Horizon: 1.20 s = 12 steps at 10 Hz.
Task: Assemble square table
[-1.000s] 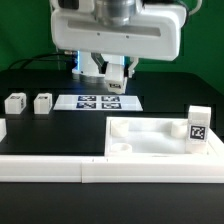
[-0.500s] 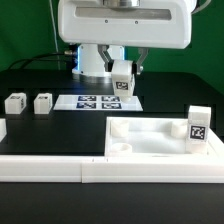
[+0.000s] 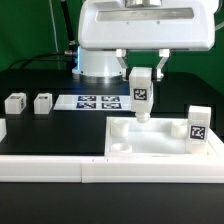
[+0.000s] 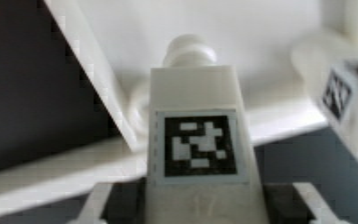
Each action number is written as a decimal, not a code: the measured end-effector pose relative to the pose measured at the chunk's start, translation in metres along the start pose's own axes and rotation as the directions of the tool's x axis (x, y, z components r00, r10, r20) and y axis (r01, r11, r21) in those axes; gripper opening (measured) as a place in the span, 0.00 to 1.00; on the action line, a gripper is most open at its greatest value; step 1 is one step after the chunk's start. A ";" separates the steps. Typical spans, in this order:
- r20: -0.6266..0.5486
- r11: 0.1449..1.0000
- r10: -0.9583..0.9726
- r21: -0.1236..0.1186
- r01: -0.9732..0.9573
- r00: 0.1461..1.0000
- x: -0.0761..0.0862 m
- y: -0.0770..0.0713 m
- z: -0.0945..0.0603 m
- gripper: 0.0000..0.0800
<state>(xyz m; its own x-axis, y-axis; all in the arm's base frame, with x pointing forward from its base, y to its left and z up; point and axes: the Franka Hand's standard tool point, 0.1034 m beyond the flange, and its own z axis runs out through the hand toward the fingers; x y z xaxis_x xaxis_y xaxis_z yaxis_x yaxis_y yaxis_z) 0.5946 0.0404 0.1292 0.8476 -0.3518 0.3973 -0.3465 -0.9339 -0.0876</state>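
Exterior view: the gripper (image 3: 142,80) hangs above the far edge of the tabletop slab (image 3: 160,140). Its fingers are closed on the held leg (image 3: 142,97), one finger on each side of the leg's upper part. The held leg is upright, with its black-white tag facing the camera and its narrow end pointing down at the slab's far rim. Whether this end touches the slab cannot be told.

The tabletop slab lies flat on the black table (image 3: 50,130), rim upward. A round socket (image 3: 122,147) shows in the slab's near corner on the exterior view's left. The standing leg (image 3: 197,124) is upright at the slab's corner on the exterior view's right, with its tag facing the camera.

The first loose leg (image 3: 14,102) and the second loose leg (image 3: 42,102) sit just beside each other, well apart from the slab on the exterior view's left. The marker board (image 3: 97,101) lies flat beyond the slab's far edge, toward the exterior view's left. The border wall (image 3: 50,168) runs along the slab's near edge.

Wrist view: the held leg (image 4: 197,130) fills the centre with its tag toward the camera, and its rounded end points away over the slab (image 4: 247,30). The grey fingers (image 4: 123,205) flank the leg's base. The standing leg (image 4: 345,85) appears blurred nearby on the slab.
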 end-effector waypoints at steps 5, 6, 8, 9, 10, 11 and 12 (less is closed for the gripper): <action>-0.067 0.999 -0.045 0.006 0.045 0.997 -0.006 0.000 0.005 0.36; -0.074 0.993 -0.114 -0.017 0.113 0.991 0.010 0.019 0.005 0.36; -0.102 0.988 -0.152 -0.049 0.148 0.983 0.036 0.038 0.010 0.36; -0.107 0.986 -0.159 -0.066 0.152 0.982 0.036 0.049 0.019 0.36; -0.101 0.985 -0.162 -0.070 0.155 0.982 0.033 0.050 0.022 0.36; -0.096 0.985 -0.165 -0.068 0.158 0.982 0.028 0.045 0.028 0.36; -0.092 0.987 -0.156 -0.061 0.151 0.983 0.022 0.038 0.032 0.36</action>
<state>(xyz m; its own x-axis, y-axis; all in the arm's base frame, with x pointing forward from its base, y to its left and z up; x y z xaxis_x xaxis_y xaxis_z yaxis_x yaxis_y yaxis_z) 0.6132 -0.0054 0.1051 0.8505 -0.1946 0.4887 -0.2387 -0.9707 0.0289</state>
